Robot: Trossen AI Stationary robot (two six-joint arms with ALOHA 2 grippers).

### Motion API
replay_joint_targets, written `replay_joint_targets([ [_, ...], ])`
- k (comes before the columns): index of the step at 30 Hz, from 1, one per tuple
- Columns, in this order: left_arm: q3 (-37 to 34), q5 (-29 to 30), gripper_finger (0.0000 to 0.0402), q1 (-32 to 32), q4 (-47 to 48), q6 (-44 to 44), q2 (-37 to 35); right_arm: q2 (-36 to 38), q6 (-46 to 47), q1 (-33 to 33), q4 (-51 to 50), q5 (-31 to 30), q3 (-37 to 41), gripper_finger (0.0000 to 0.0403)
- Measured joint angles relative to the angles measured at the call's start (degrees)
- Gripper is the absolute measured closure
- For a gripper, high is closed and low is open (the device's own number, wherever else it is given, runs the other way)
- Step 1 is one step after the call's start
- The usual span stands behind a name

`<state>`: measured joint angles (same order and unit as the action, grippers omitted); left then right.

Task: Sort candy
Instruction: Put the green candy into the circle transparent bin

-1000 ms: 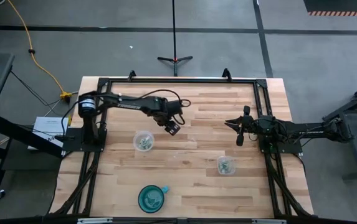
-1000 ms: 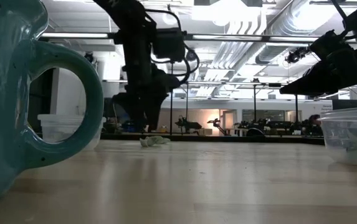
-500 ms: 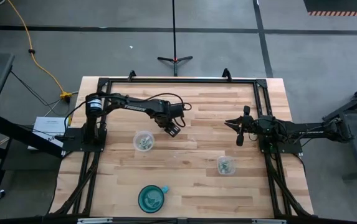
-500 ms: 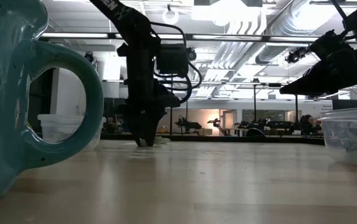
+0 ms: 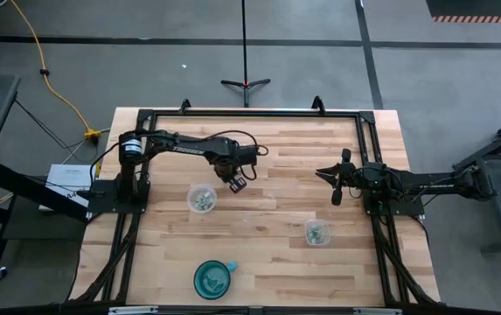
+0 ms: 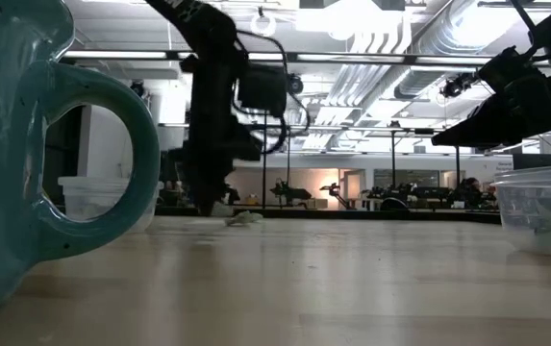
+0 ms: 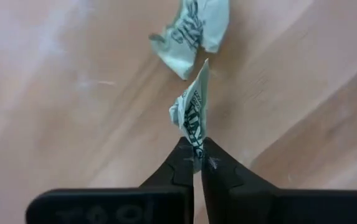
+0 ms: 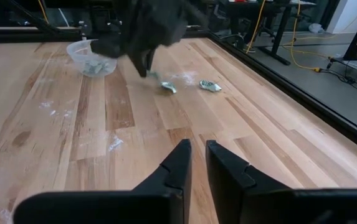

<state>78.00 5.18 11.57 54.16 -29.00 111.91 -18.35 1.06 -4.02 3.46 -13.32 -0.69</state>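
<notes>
My left gripper (image 5: pixel 237 184) stands low over the middle of the table, shut on a pale green and white candy (image 7: pixel 194 115). A second candy (image 7: pixel 190 28) lies loose on the wood just beyond it, and the right wrist view shows another candy (image 8: pixel 209 86) near it. Two clear cups, a left cup (image 5: pixel 201 199) and a right cup (image 5: pixel 317 233), each hold candy. My right gripper (image 8: pixel 194 163) waits shut above the table's right side, with nothing between its fingers. My left gripper pinches one twisted wrapper end (image 7: pixel 196 144) of the candy between its two fingertips. The fingers point down from above. The rest of the candy sticks out past the fingertips. Whether it is clear of the table I cannot tell.
A teal mug (image 5: pixel 213 278) stands near the front edge and fills the left of the low view. A black frame (image 5: pixel 250 112) runs along the table's far edge and sides. Bare wood lies between the two cups.
My left gripper has come down onto the candy and shut on it. It has then moved a little toward the table's left and risen slightly. The second candy has stayed on the wood.
</notes>
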Motion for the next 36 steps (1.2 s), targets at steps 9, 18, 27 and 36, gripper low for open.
replay_joint_targets([
  [9,7.6,0.8,0.0353,-3.8,21.4,5.5,-5.1,0.0,0.0,0.0,-0.3,0.0,0.0,0.0368],
  [18,8.5,-3.0,0.0357,-12.1,32.8,-0.1,-7.9,0.0,0.0,0.0,-0.3,0.0,0.0,0.0362],
  [27,8.5,-4.8,0.0275,-14.9,32.8,-1.0,-7.8,0.0,0.0,0.0,-0.3,0.0,0.0,0.0368],
  [36,8.4,0.5,0.0202,-12.0,17.3,5.2,-7.8,0.0,0.0,0.0,-0.3,0.0,0.0,0.0362],
])
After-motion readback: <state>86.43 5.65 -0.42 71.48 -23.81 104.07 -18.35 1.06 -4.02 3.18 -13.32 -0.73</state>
